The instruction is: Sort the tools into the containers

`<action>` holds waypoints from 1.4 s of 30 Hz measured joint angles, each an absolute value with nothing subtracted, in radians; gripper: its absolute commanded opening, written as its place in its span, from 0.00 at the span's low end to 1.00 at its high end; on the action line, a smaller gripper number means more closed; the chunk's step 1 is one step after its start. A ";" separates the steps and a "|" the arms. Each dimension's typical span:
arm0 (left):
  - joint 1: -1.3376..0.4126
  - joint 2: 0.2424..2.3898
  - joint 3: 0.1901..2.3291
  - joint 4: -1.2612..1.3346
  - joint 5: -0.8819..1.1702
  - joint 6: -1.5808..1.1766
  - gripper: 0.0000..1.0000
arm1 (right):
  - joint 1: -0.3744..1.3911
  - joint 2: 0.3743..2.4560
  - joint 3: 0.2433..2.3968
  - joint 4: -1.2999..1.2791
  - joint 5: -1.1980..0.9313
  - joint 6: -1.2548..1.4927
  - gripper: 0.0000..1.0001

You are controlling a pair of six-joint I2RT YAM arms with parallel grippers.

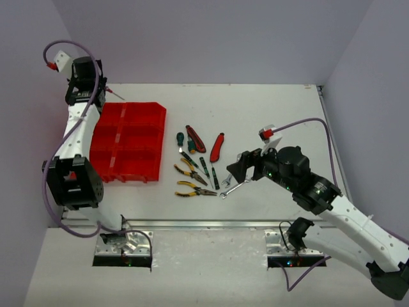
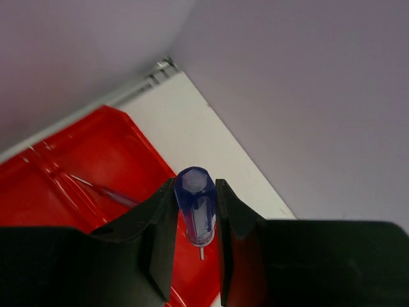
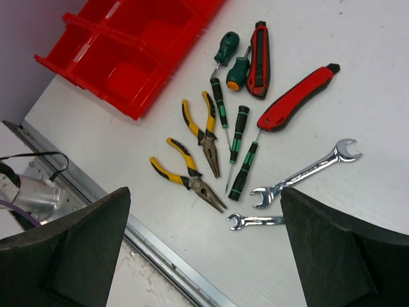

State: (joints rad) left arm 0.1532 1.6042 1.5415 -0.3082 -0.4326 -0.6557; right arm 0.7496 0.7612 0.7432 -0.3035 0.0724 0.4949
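Left arm is reaching up and over the far end of the red tray [image 1: 137, 137]. The left hand [image 2: 195, 185] is clenching a thin blue screwdriver [image 2: 195, 214] by its handle. The butt of the handle is facing the wrist camera, and the shaft is pointing down toward the tray. The tool is hanging in the air, not touching the tray.

Another thin screwdriver [image 2: 105, 190] is lying flat in the tray's corner compartment, below the left hand. The tray is sitting on the left side of the table [image 1: 281, 115], and its other compartments are showing bare red floors from above.

Right arm is hovering over the tool pile at mid-table. The right hand [image 1: 238, 171] is spread wide and gripping nothing. It is hanging high above the two wrenches, a long one [image 3: 307, 173] and a short one [image 3: 255, 221]. The wrenches are lying side by side at the near right of the pile.

Rest of the pile is lying loose on the table, right of the tray and apart from it:
- Two yellow-black pliers [image 3: 201, 131] [image 3: 188, 176], jaws pointing toward the wrenches.
- Two stubby green screwdrivers [image 3: 227, 48] [image 3: 239, 70] at the far end, touching one red knife [image 3: 259, 54].
- Three slim green-black screwdrivers [image 3: 220, 105] [image 3: 238, 128] [image 3: 243, 169], fanned between the pliers and the second red knife [image 3: 297, 96].
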 measured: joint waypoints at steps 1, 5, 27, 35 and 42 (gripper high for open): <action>0.174 1.649 1.564 -0.289 -0.460 -0.629 0.00 | 0.749 0.745 0.731 -0.311 0.066 0.497 0.99; 0.237 1.745 1.587 -0.245 -0.510 -0.539 0.00 | 0.749 0.713 0.711 -0.358 0.042 0.493 0.99; 0.290 2.040 1.646 -0.317 -0.325 -0.560 0.93 | 0.750 0.596 0.573 -0.371 0.075 0.454 0.99; 0.290 2.020 1.741 -0.487 -0.302 -0.573 1.00 | 0.750 0.750 0.573 -0.346 0.087 0.460 0.99; 0.268 1.718 1.687 -0.572 -0.253 -0.573 1.00 | 0.749 1.166 0.708 -0.317 0.108 0.526 0.99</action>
